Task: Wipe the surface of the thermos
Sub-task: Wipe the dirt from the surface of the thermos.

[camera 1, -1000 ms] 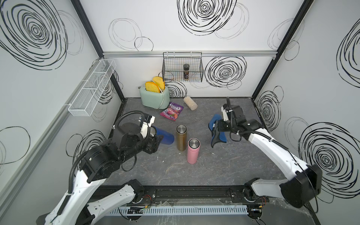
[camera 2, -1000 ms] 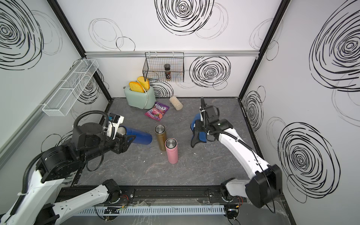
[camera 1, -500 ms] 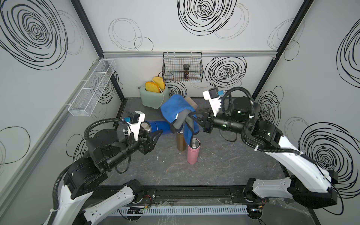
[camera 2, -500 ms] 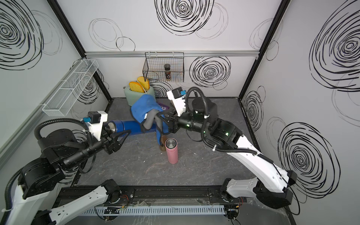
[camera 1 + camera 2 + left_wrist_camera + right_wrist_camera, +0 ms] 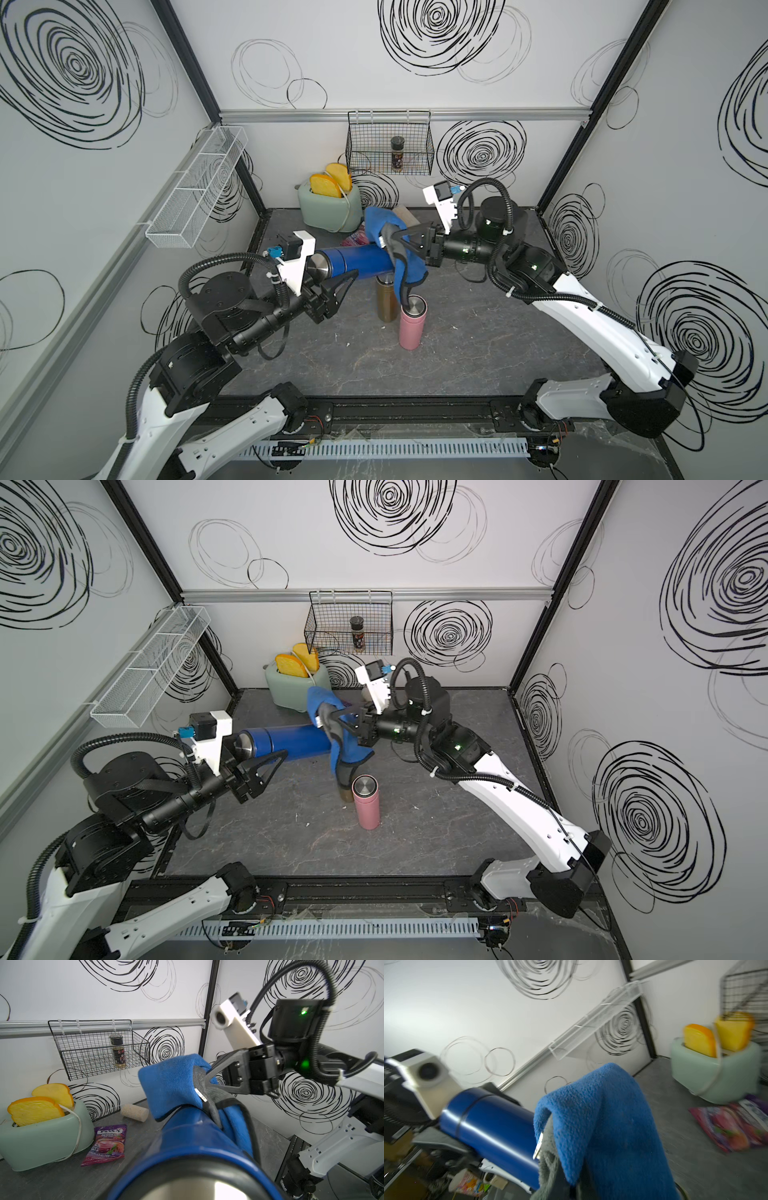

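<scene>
Top views are showing the left gripper (image 5: pixel 338 272) clamped around the blue thermos (image 5: pixel 357 262) near its steel-capped end, holding it level above the table (image 5: pixel 478 332), while the right gripper (image 5: pixel 398 242) is pinching a blue cloth (image 5: pixel 376 220) draped over the far end. Left wrist view is showing nubbly fleece with a grey underside lying on the glossy, smooth cylinder. Right wrist view, blurred, is showing most of the barrel bare, so wiping is looking barely begun.

white arms (image 5: pixel 602 328), black joints (image 5: pixel 220 299), ribbed cables (image 5: pixel 216 261)
</scene>
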Controlling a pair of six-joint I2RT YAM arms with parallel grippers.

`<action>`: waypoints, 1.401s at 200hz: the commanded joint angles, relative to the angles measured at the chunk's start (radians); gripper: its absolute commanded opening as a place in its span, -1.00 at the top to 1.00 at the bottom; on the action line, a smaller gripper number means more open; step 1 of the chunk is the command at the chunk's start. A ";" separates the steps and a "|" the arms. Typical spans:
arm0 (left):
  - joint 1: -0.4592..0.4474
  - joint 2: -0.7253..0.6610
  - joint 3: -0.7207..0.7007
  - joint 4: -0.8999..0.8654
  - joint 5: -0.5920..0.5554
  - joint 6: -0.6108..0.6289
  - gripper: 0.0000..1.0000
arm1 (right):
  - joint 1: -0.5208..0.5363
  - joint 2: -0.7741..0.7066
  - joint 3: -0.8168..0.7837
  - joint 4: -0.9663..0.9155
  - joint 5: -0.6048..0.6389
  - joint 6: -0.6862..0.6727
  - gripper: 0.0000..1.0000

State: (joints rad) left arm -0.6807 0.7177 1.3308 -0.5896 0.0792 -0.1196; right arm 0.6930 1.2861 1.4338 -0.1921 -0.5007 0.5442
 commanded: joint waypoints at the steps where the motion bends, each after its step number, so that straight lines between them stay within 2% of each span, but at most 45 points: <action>1: -0.001 -0.017 0.015 0.185 0.008 0.019 1.00 | -0.005 -0.079 -0.005 0.023 -0.035 0.035 1.00; 16: 0.000 -0.001 0.007 0.191 0.026 0.010 1.00 | 0.049 -0.067 0.049 -0.006 -0.024 0.016 1.00; 46: -0.002 0.031 -0.010 0.212 0.044 -0.007 1.00 | 0.280 0.031 0.275 -0.135 0.121 -0.094 1.00; 71: -0.005 0.063 -0.003 0.198 0.056 -0.031 1.00 | 0.365 0.084 0.355 -0.124 0.102 -0.103 1.00; 93: -0.005 0.071 0.007 0.204 0.069 -0.060 1.00 | 0.292 0.060 0.270 -0.127 0.096 -0.072 1.00; 116: -0.005 0.075 0.014 0.222 0.097 -0.092 1.00 | 0.053 -0.040 0.024 -0.039 -0.063 0.061 1.00; 138: -0.006 0.103 0.030 0.211 0.130 -0.115 1.00 | -0.071 -0.138 -0.118 -0.040 -0.086 0.077 1.00; 169: -0.006 0.182 0.057 0.205 0.189 -0.137 1.00 | -0.037 -0.158 -0.046 -0.141 -0.004 0.018 1.00; 204: -0.007 0.325 0.185 0.160 0.278 -0.149 1.00 | 0.210 -0.062 0.249 -0.303 0.259 -0.115 1.00; 216: -0.008 0.357 0.228 0.140 0.284 -0.149 1.00 | 0.249 -0.035 0.312 -0.339 0.312 -0.138 1.00; 241: -0.008 0.388 0.267 0.115 0.278 -0.166 1.00 | 0.207 -0.058 0.240 -0.352 0.374 -0.138 1.00; 265: 0.002 0.427 0.331 0.039 0.286 -0.223 1.00 | 0.045 -0.143 0.013 -0.316 0.295 -0.083 1.00; 280: 0.029 0.463 0.375 -0.005 0.361 -0.274 1.00 | -0.036 -0.194 -0.092 -0.296 0.250 -0.074 1.00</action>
State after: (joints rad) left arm -0.6777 1.1515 1.6100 -0.6270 0.3267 -0.2932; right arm 0.7734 1.1389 1.4929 -0.4416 -0.2237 0.4461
